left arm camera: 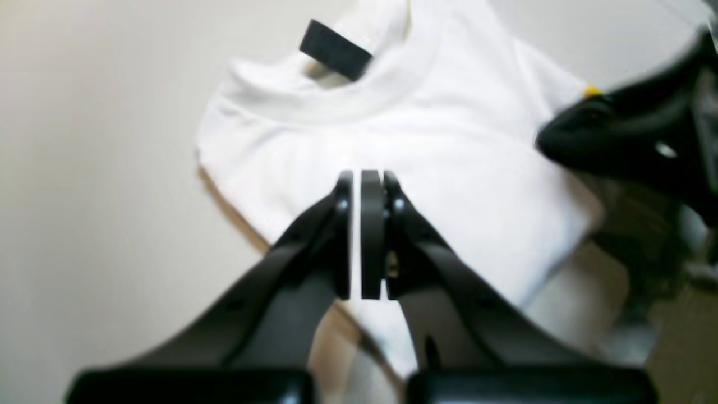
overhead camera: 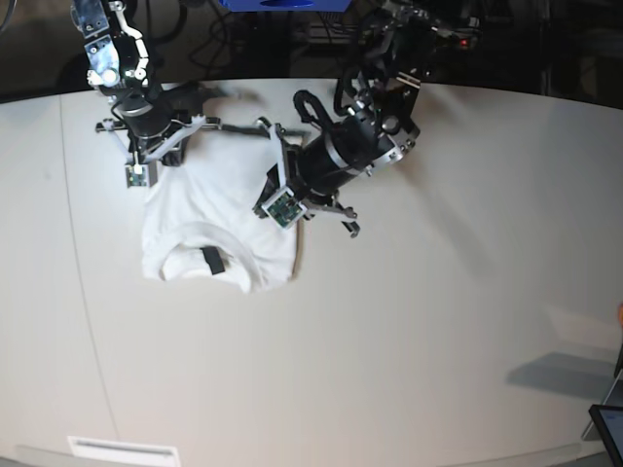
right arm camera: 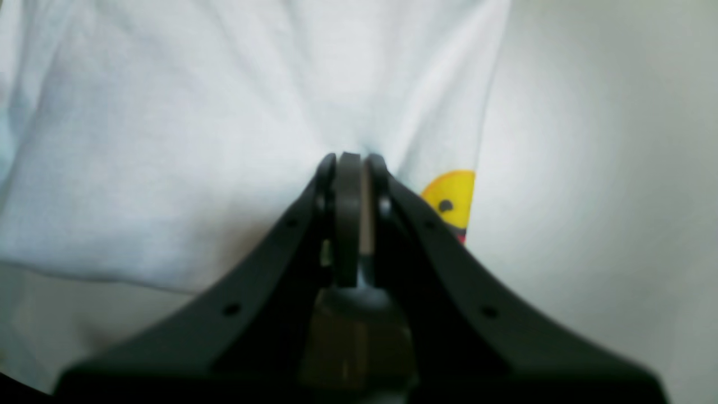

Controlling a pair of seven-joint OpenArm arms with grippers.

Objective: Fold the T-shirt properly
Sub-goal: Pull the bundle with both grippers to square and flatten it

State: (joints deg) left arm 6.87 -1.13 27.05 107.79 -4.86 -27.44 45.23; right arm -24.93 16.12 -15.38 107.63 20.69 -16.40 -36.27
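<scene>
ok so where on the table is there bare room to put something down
Bare table lies in front of the T-shirt, toward the near edge, and across the whole side beyond the left arm. It is crowded at the far side, where both arms reach over the shirt.

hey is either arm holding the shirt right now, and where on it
It cannot be told. Both the left gripper and right gripper are shut over the folded T-shirt, but no pinched cloth shows.
</scene>
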